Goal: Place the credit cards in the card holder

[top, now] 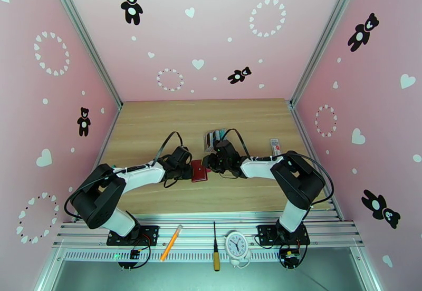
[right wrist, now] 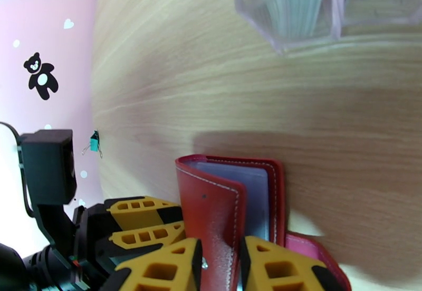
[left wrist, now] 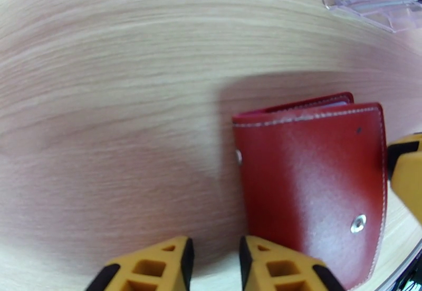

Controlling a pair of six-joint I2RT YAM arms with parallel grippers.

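Right gripper (right wrist: 220,252) clamped on the card holder (right wrist: 211,207) flap, mid-table. Left gripper (left wrist: 215,258) at its nine o'clock, narrowly parted, empty. Looks like opening; next, spread it, fetch credit cards (top: 216,136) at twelve.

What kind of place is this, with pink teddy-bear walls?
Probably a robot testing booth, not a playroom: a left arm and a right arm are bolted at the edge of a wooden table, boxed in by metal-framed pink walls, with a red card holder between them.
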